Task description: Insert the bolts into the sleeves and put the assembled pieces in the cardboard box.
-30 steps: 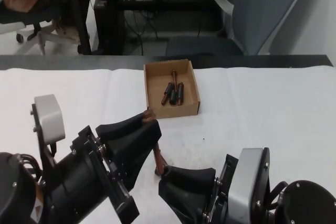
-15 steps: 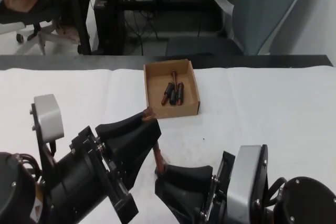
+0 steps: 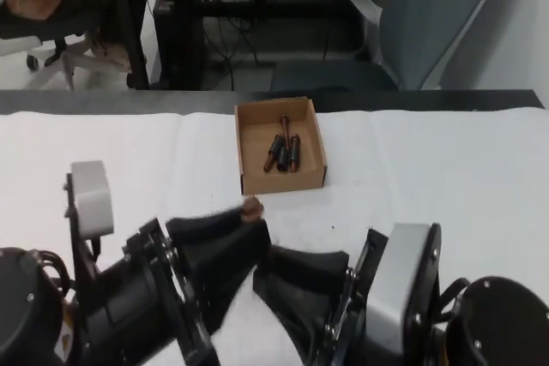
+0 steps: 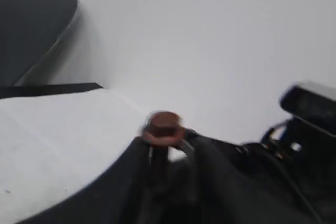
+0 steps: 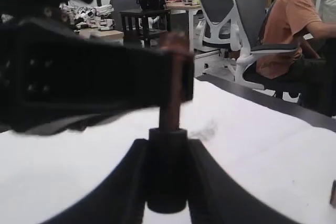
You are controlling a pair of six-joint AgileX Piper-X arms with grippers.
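Note:
My left gripper (image 3: 250,219) is shut on a copper bolt (image 3: 250,207); its flanged head (image 4: 163,127) sticks out above the fingers. My right gripper (image 5: 167,174) is shut on a black sleeve (image 5: 167,167), held upright. The bolt's copper shaft (image 5: 171,106) comes down into the sleeve's top, with the left gripper (image 5: 84,77) crossing right above it. In the high view both grippers meet over the near middle of the bench, and the right gripper (image 3: 276,265) hides the sleeve. The cardboard box (image 3: 241,141) sits farther back and holds three assembled pieces (image 3: 282,153).
White cloth (image 3: 429,169) covers the bench, with bare room on both sides of the box. A dark strip (image 3: 412,99) runs along the far edge. Office chairs (image 3: 429,15) and a desk frame stand behind the bench.
The left gripper has shifted right and down toward the right gripper. The copper shaft seen between the two grippers earlier is now hidden in the high view.

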